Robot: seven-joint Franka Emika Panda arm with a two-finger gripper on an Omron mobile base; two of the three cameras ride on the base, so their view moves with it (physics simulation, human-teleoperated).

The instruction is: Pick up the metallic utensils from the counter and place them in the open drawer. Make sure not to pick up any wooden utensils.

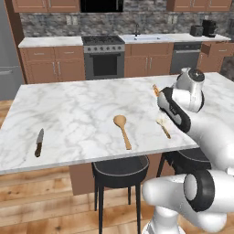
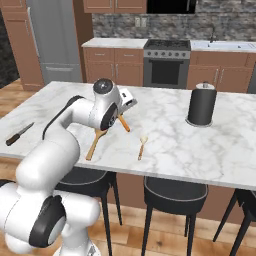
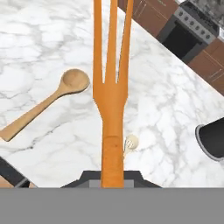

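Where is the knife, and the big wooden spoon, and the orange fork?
knife (image 1: 39, 142), left base view, where blade meets handle.
big wooden spoon (image 1: 122, 131), left base view, upper handle just below the bowl.
orange fork (image 3: 112, 94), hand view, neck just below the three prongs.

Wood floor (image 1: 41, 201), stone backsplash (image 1: 50, 23), brown cabs (image 1: 55, 64), black stools (image 2: 175, 192).

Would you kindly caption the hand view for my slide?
Pincer shut on orange fork, raised above marble counter and wooden spoon.
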